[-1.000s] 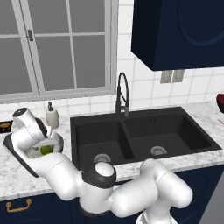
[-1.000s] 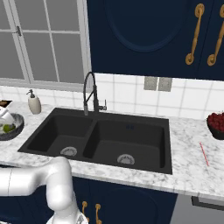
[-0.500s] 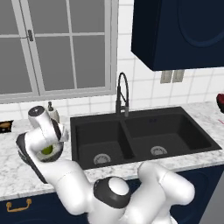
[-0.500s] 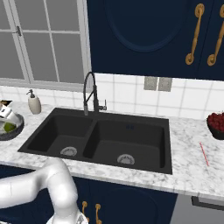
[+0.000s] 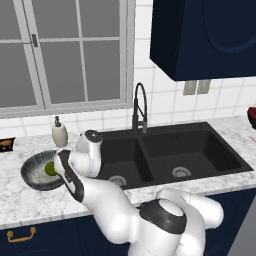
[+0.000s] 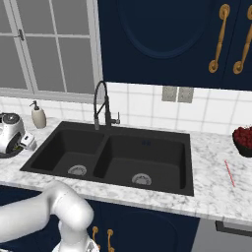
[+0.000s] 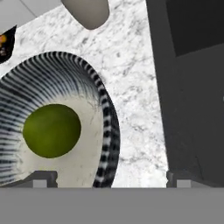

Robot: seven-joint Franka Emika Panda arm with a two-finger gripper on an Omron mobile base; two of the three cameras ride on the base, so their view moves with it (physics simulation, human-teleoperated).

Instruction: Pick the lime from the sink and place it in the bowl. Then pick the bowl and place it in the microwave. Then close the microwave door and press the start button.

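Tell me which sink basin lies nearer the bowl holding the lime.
The left basin of the black double sink: it borders the marble strip where the streaked grey bowl with the yellow-green lime sits.

No readable text, label, brand or number shows on anything here.

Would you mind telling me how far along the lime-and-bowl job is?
Done: the lime lies inside the bowl on the counter beside the sink. In hand: nothing; the claw is open above the bowl's rim. Left: grasp the bowl, microwave it, close the door, press start.
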